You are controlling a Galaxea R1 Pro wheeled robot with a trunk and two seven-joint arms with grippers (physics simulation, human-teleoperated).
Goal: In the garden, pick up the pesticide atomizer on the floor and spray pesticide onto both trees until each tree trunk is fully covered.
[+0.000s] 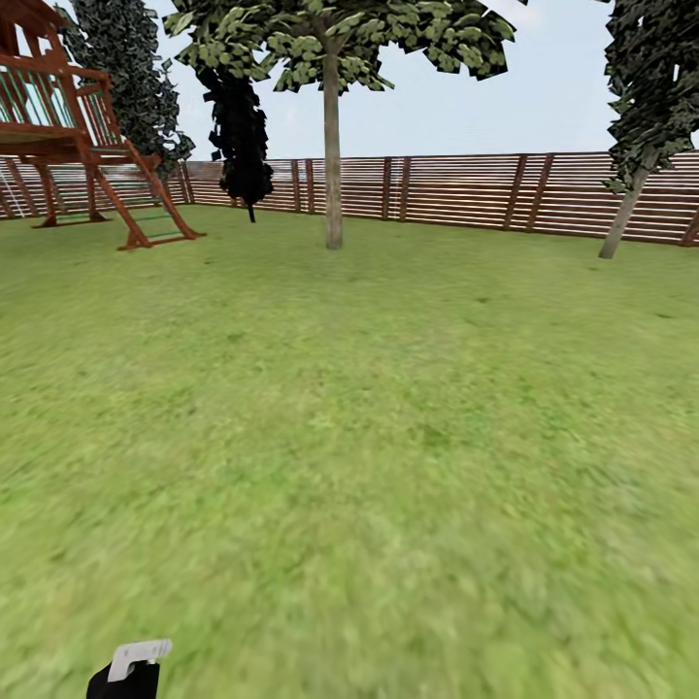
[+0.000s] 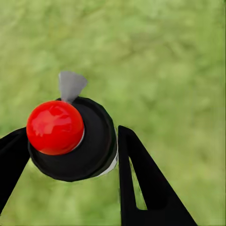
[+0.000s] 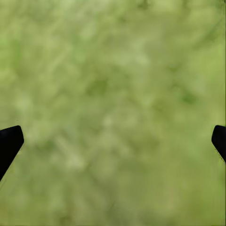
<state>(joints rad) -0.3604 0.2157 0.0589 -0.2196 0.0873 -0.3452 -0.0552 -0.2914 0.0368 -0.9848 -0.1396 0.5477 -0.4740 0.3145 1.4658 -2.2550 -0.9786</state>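
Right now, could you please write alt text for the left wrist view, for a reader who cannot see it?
The left end effector holds the pesticide atomizer, a black bottle with a glossy red top, between its two black fingers. A small grey nozzle sticks out beside the red top. Behind it lies blurred green lawn.
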